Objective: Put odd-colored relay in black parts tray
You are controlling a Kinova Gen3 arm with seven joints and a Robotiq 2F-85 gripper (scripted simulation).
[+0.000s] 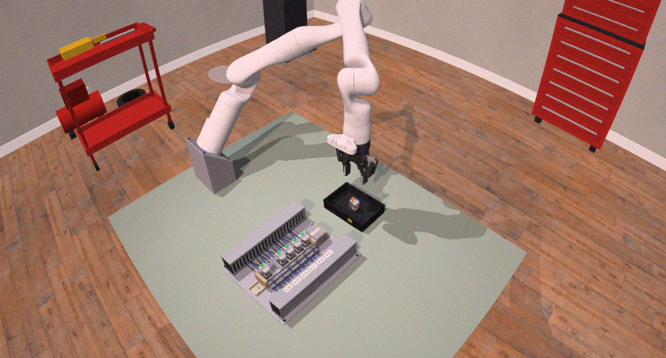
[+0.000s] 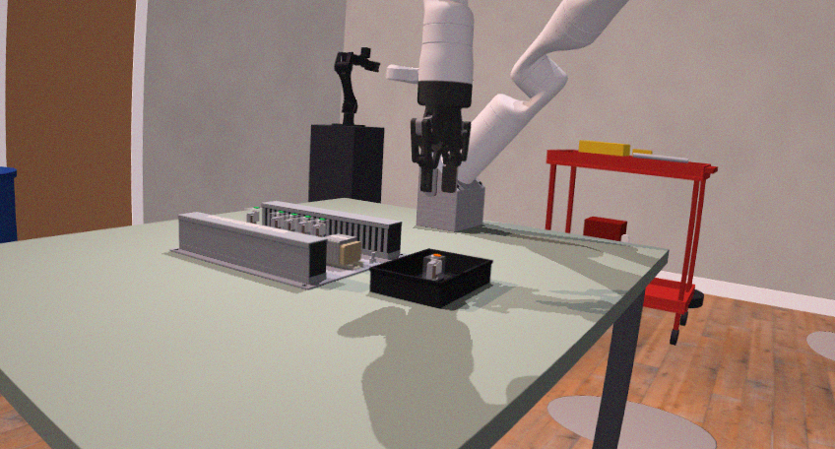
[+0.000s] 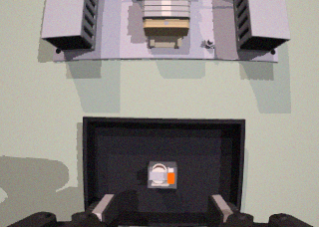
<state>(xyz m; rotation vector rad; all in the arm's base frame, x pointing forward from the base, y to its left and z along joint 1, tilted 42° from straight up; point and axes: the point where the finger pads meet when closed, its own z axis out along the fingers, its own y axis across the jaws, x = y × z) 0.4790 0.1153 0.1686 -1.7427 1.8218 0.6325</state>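
Observation:
The relay with the orange button (image 1: 354,202) (image 2: 433,265) (image 3: 162,175) stands inside the black parts tray (image 1: 334,205) (image 2: 404,285) (image 3: 100,147). My gripper (image 1: 357,173) (image 2: 441,181) (image 3: 162,210) is open and empty. It hangs well above the tray, clear of the relay. Several relays with green buttons (image 1: 285,253) (image 2: 295,221) stand in a row in the sockets of the grey panel (image 1: 325,283) (image 2: 245,251) (image 3: 67,15), to the left of the tray.
The arm's grey base (image 1: 212,169) (image 2: 451,210) stands at the back of the table. A red cart (image 1: 109,88) (image 2: 632,169) and a red tool chest (image 1: 593,56) stand on the floor. A black pedestal with a small black robot arm stands behind the table.

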